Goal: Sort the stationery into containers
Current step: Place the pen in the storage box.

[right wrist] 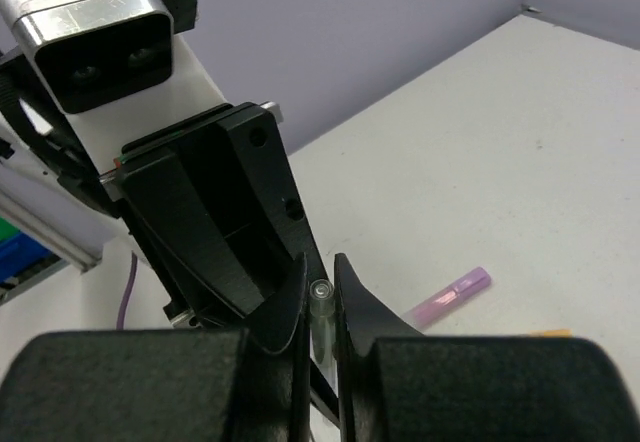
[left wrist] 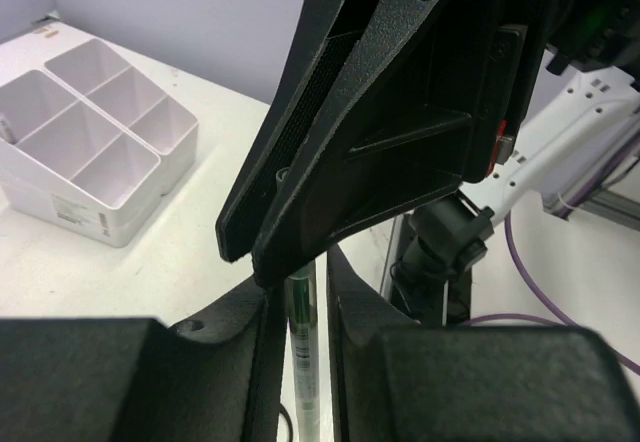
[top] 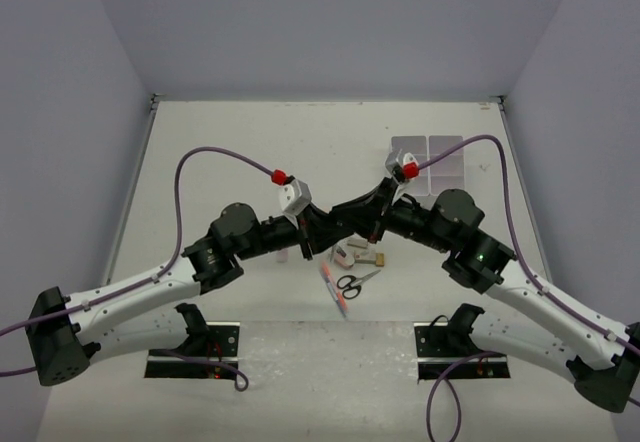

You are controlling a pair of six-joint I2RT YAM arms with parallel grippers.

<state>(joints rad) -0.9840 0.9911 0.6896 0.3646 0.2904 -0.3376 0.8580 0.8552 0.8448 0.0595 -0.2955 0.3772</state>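
Both grippers meet above the middle of the table on a thin green-grey pen. My right gripper is shut on the pen's clear end. My left gripper has the pen between its jaws, which stand slightly apart, with a thin gap on one side. In the top view the left gripper and the right gripper overlap and hide the pen. The white six-compartment organiser box stands at the far right. It looks empty.
Below the grippers lie black-handled scissors, a lilac highlighter, a pink-white stapler and a tan eraser. An orange tip shows beside the highlighter. Purple cables arc over both arms.
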